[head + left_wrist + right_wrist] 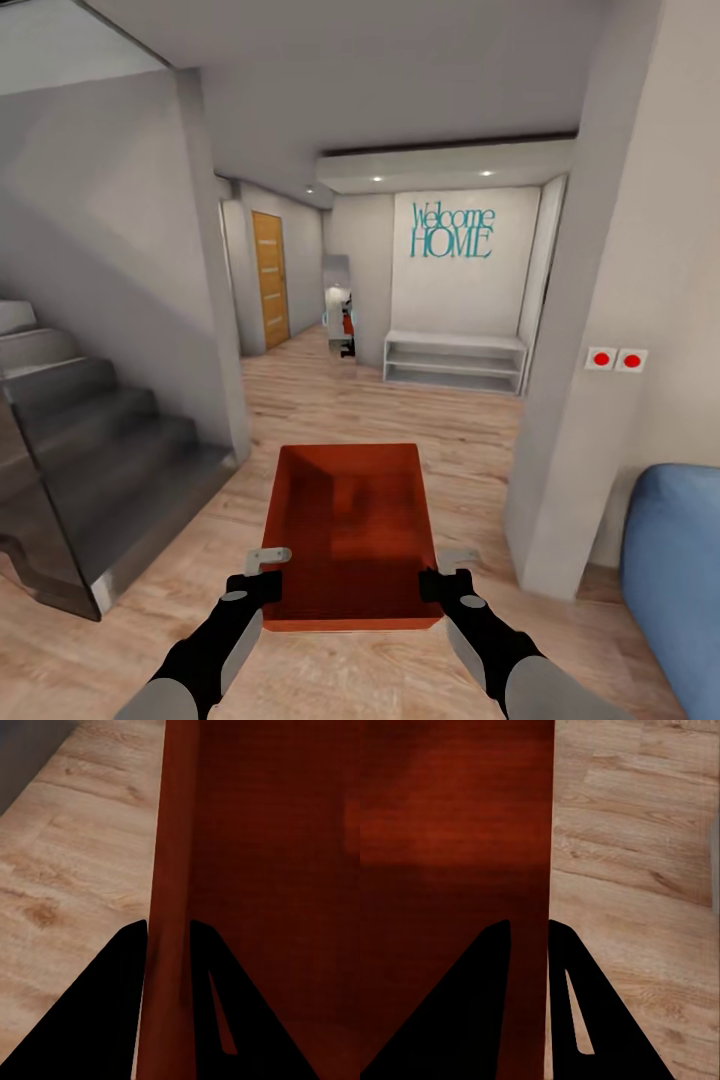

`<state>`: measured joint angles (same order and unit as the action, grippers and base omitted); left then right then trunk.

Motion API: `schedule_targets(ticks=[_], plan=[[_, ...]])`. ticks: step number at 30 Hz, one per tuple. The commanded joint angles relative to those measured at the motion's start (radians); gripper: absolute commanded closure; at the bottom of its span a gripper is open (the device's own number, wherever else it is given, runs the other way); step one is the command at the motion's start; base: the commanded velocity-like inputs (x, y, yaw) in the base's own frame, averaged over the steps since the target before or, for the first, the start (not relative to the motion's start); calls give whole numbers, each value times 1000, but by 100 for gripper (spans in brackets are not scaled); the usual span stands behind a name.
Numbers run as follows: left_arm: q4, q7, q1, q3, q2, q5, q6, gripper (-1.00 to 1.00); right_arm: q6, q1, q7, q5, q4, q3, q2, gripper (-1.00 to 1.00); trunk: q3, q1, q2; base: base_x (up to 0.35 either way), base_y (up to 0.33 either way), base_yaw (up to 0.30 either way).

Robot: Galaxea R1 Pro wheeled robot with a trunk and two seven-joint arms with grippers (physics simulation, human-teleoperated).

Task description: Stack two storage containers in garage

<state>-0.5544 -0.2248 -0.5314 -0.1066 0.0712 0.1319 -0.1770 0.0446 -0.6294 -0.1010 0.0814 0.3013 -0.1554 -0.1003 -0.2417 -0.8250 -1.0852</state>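
A red-orange rectangular open-top plastic bin (350, 535) with smooth, plain walls is held level in front of the robot, above a light wood-plank floor (470, 430) in a hallway. The left gripper (262, 578) is clamped on the bin's left wall near the close corner; in the left wrist view its two black tapered fingers (90, 1020) pinch that thin wall (169, 945) from either side. The right gripper (447, 577) grips the opposite wall the same way, its black fingers (457, 1020) closed on the wall's edge (547, 870), with grained planks beside it. To the left rises a dark grey staircase (90, 440) with glossy, square-edged treads. Ahead, a pale wall carries teal "Welcome HOME" lettering (452, 232) over a low white open shelf unit (455, 362). A tan wooden door (269, 278) stands farther down on the left. On the right, two round red buttons on a white plate (616, 359) sit on a pale wall above a soft, rounded blue cushion (675, 570).
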Motion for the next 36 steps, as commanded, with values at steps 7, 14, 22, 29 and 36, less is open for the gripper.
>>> schedule_targets(ticks=[7, 14, 22, 29, 36], plan=[[-5, -16, -1, 13, -5, -12, 1, 100, 4, -1, -8, 14, -3, 17, 17, 100, -1, -1, -1, 325, 0, 0], [-5, -16, -1, 13, -5, -12, 1, 100, 4, -1, -8, 14, -4, 17, 17, 100, -1, -1, -1, 325, 0, 0], [-5, -16, -1, 13, -5, -12, 1, 100, 4, -1, -8, 14, -4, 17, 17, 100, -1, -1, -1, 325, 0, 0], [-5, -16, -1, 13, -5, -12, 1, 100, 3, -1, -8, 14, -4, 17, 17, 100, -1, -1, -1, 325, 0, 0], [-5, -16, -1, 13, -5, -12, 1, 100, 3, -1, -8, 14, -4, 17, 17, 100, -1, -1, -1, 325, 0, 0]])
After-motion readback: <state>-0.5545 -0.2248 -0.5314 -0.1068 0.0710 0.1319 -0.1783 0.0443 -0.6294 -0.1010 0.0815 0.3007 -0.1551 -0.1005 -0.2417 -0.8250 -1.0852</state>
